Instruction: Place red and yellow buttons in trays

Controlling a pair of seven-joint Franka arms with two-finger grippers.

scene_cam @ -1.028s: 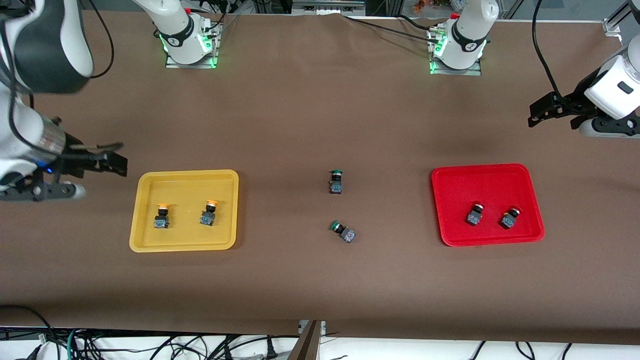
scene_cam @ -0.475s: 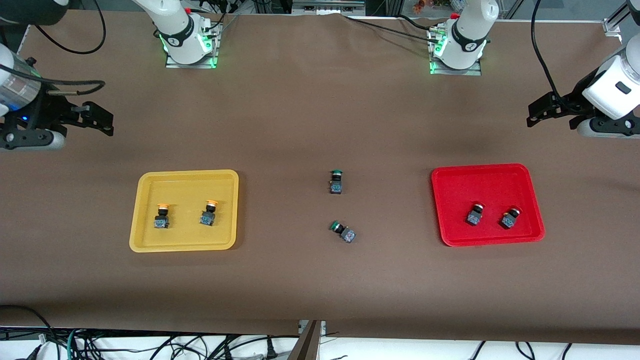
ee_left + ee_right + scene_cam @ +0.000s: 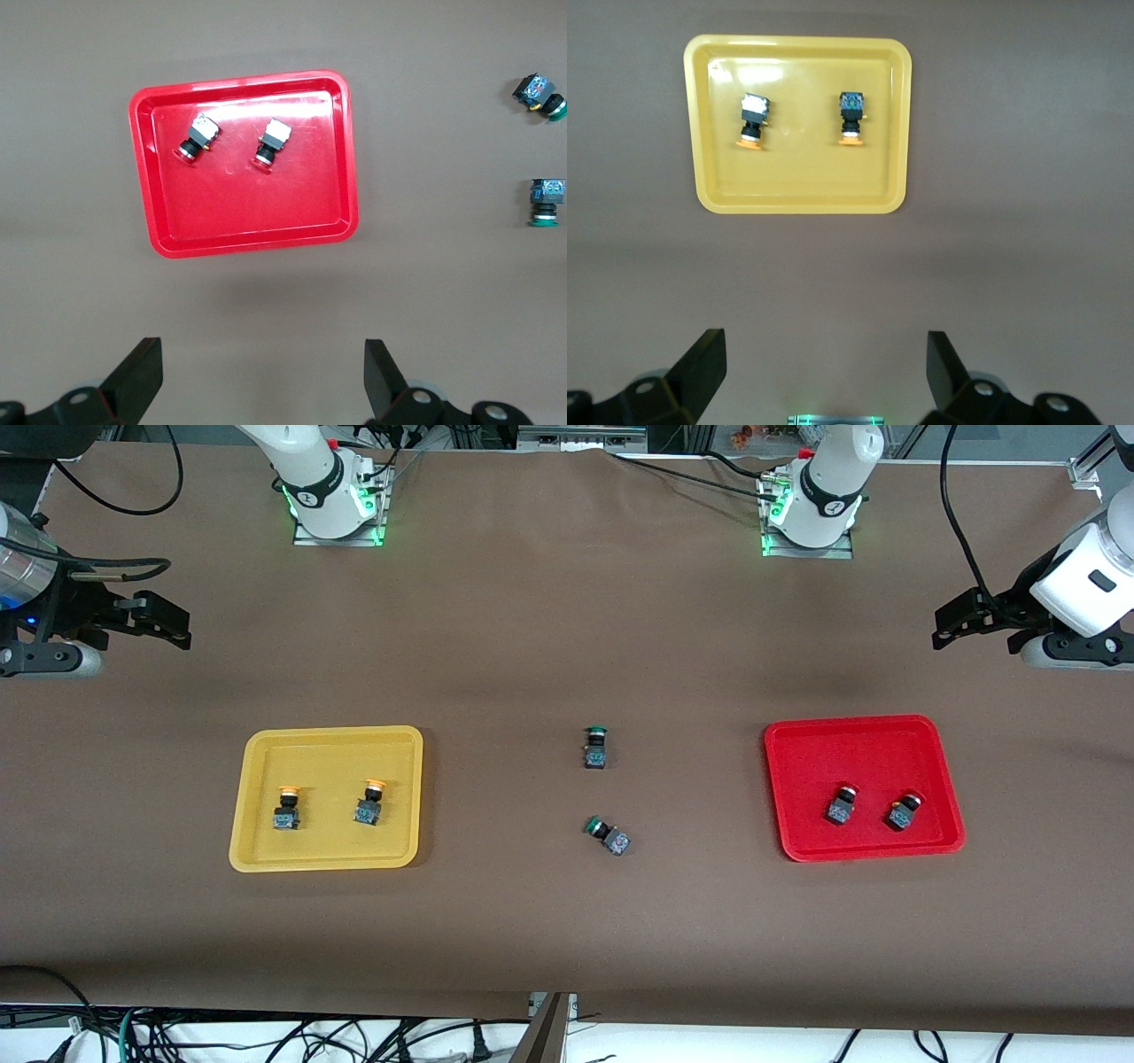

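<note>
- The yellow tray (image 3: 326,798) sits in the lower left of the front view, toward the right arm's end of the table, flat on the brown table (image 3: 567,921).
- Two yellow buttons lie inside it, side by side and apart: one yellow button (image 3: 286,808) toward the right arm's end, the second yellow button (image 3: 370,802) nearer the table's middle. Both rest clear of the rim.
- The red tray (image 3: 864,787) sits in the lower right of the front view, toward the left arm's end of the table.
- Two red buttons lie inside it, both tipped on their sides: one red button (image 3: 842,804) and the second red button (image 3: 904,811), close together but apparently not touching.
- Two green buttons rest on the bare table between the trays, near frame centre: one green button (image 3: 595,747), and the other green button (image 3: 609,835) nearer the front camera, lying tilted.
- The right gripper (image 3: 164,622) hangs at the upper left edge of the front view, over bare table, fingers spread and holding nothing.
- The left gripper (image 3: 961,622) hangs at the upper right edge, over bare table, fingers likewise spread and holding nothing.
- In the left wrist view the red tray (image 3: 244,164) appears in the upper left; in the right wrist view the yellow tray (image 3: 799,124) fills the upper centre.
</note>
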